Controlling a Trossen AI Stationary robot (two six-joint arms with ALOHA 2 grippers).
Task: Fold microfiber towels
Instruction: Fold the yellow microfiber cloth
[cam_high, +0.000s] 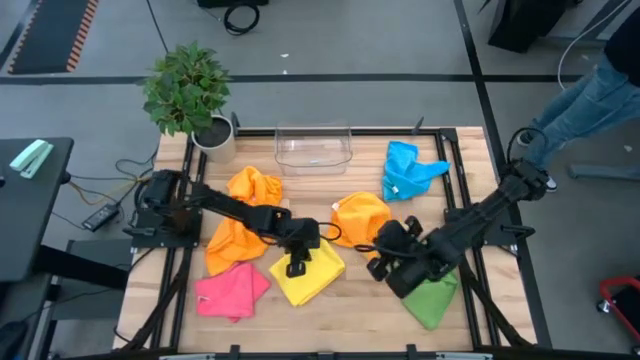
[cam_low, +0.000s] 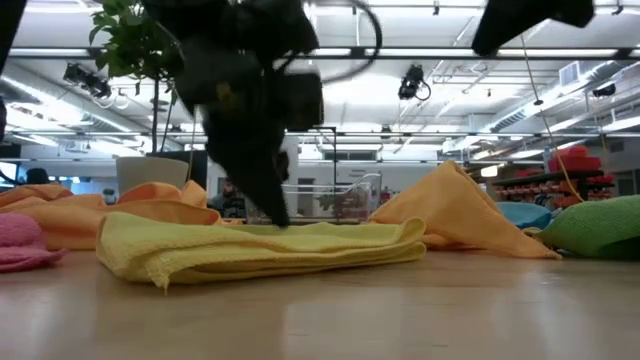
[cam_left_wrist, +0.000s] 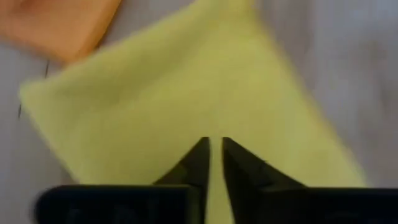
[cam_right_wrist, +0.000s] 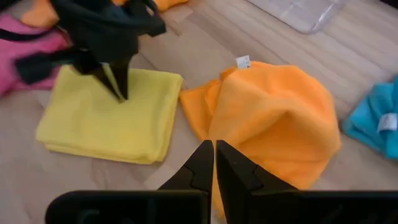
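A yellow towel (cam_high: 318, 276) lies folded flat on the table near its front middle. My left gripper (cam_high: 297, 266) is shut, with its fingertips down on the towel's top (cam_right_wrist: 121, 92). Just right of the yellow towel sits a bunched orange towel (cam_right_wrist: 273, 118), its white tag up. My right gripper (cam_right_wrist: 214, 149) hangs shut above the near edge of this orange towel and holds nothing. A second orange towel (cam_high: 245, 215) lies crumpled at the left. A pink towel (cam_high: 230, 290) is at the front left, a green towel (cam_high: 435, 298) at the front right and a blue towel (cam_high: 410, 170) at the back right. My left gripper sets its shut fingertips (cam_low: 280, 215) on the top layer of the folded yellow towel (cam_right_wrist: 137, 106), a little in from its far edge. The fingers come from above, slanting down. The towel lies flat on the table, with its fold toward the orange towel.
A clear plastic bin (cam_high: 313, 148) stands at the back middle of the table. A potted plant (cam_high: 190, 95) stands at the back left corner. A person's legs (cam_high: 590, 90) show beyond the table's right back corner. Bare wood (cam_high: 350, 320) lies along the front edge.
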